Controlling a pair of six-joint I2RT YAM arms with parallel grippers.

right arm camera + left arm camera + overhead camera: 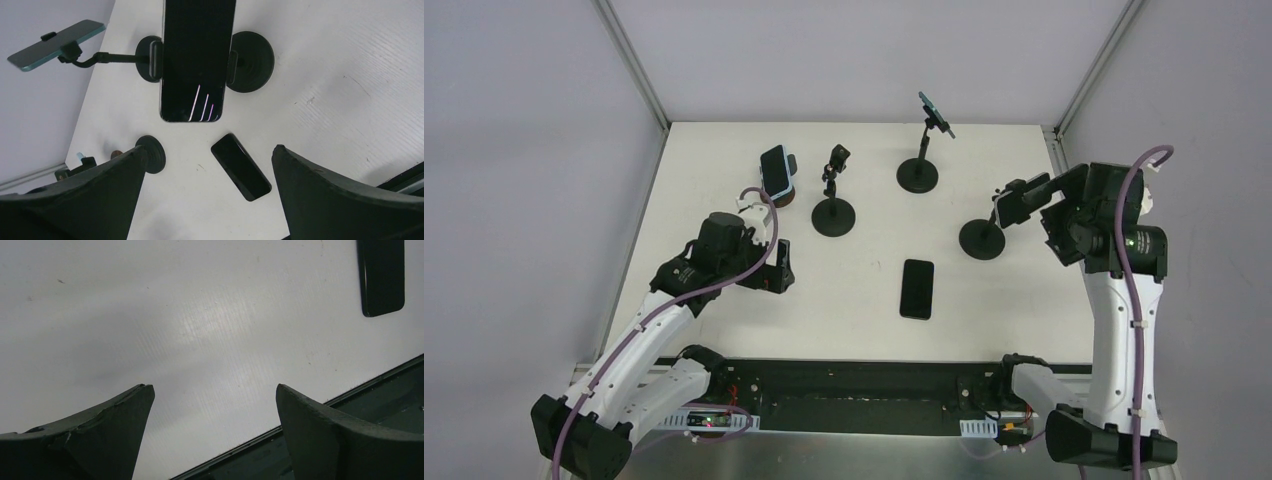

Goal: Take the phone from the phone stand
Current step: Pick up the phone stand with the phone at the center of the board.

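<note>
Right gripper (210,149) spread wide, dark phone (197,60) just ahead of its fingertips, not between them, clamped in the phone stand (252,62) on the table's right side, left gripper (215,390) also wide, low over the white table (150,315).

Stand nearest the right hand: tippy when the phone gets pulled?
Likely top-heavy: the phone sits high over a small round base, so a sideways pull may tip it. Side clamps grip it, so expect resistance. Glossy glass, probably slippery.

The top camera looks down from above the near edge; both wrist cameras sit closer. All three share the loose flat black rectangular phone (916,288) mid-table.
</note>
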